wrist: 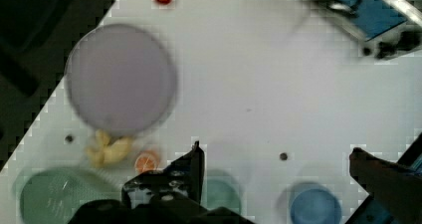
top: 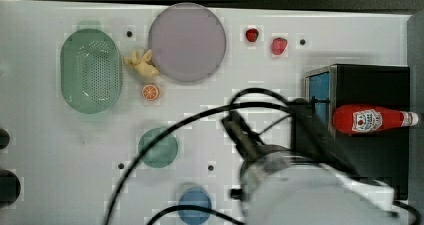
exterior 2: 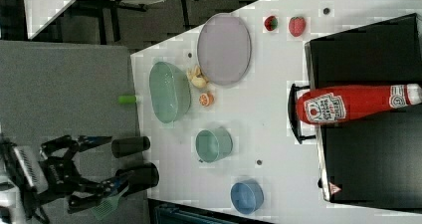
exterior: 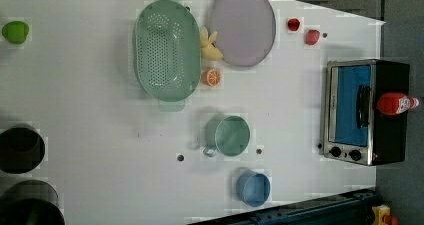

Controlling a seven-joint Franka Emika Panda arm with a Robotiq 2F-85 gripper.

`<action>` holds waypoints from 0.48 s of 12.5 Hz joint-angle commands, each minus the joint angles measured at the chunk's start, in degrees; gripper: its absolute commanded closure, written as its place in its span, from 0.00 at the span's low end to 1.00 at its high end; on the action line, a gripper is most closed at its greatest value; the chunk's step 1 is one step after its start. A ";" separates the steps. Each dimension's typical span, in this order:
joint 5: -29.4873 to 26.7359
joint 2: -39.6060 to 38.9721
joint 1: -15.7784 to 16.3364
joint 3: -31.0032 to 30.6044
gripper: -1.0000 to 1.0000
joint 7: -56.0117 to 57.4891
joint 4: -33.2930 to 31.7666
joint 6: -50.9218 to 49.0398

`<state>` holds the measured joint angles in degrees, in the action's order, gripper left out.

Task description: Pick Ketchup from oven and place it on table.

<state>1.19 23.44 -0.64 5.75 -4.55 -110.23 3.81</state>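
The ketchup point(top: 367, 119) point(exterior: 395, 103) point(exterior 2: 343, 104), a red bottle with a white cap and a tomato label, lies on the black top of the oven point(top: 372, 82) point(exterior: 350, 110) point(exterior 2: 368, 50), near the front edge above the door handle. The oven's blue glass door point(wrist: 370, 15) is closed. My arm point(top: 285, 190) hovers over the white table point(top: 50, 145) at the top view's lower middle, left of the oven. In the wrist view my gripper point(wrist: 276, 157) is open wide, with nothing between its fingers point(wrist: 191, 164), and well away from the bottle.
A green colander point(top: 91, 70), purple plate point(top: 186, 41), yellow banana toy point(top: 141, 64) and orange half point(top: 150, 92) sit at the top view's upper left. Two strawberries point(top: 252, 34) lie near the oven. A green cup point(top: 158, 147) and blue cup point(top: 195, 204) stand beside my arm.
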 commanded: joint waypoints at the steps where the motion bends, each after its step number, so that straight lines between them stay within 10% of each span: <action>1: -0.62 -7.37 -3.78 5.18 0.00 -0.89 -1.15 3.36; 6: -0.62 -15.79 -5.32 15.57 0.00 -0.80 -0.82 14.42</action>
<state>-0.77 6.04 -3.73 21.11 -4.64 -111.23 18.20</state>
